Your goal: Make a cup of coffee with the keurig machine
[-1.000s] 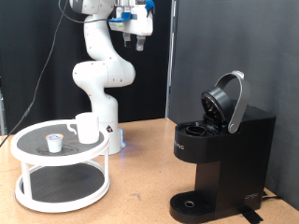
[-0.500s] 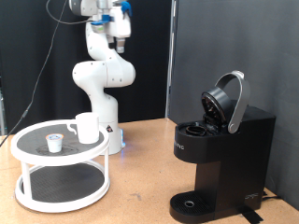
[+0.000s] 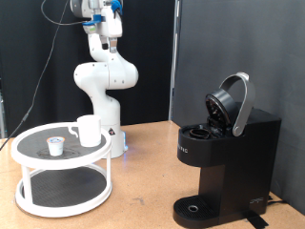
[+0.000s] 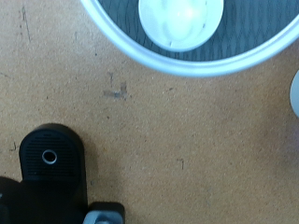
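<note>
The white cup [image 3: 89, 130] stands on the top tier of a round white stand [image 3: 29, 157] at the exterior view's left. The wrist view shows the cup from above [image 4: 181, 19]. The black keurig machine [image 3: 227, 167] stands at the right with its rounded lid [image 3: 232, 103] tilted open; its round drip base [image 4: 51, 160] shows in the wrist view. My gripper [image 3: 107, 36] hangs high at the exterior view's top, above and behind the stand, far from the cup and the machine. One of its fingertips shows at the wrist view's bottom edge. It holds nothing that I can see.
A tiny white pod with a pale top [image 3: 56, 145] sits on the stand beside the cup. The stand's rim [image 4: 140, 58] shows in the wrist view. The brown table [image 3: 143, 181] lies between stand and machine. The arm's white base [image 3: 107, 91] rises behind the stand.
The gripper has moved along the exterior view's top towards the left, from near the middle to above the arm's base. Cup, pod and machine have not moved.
</note>
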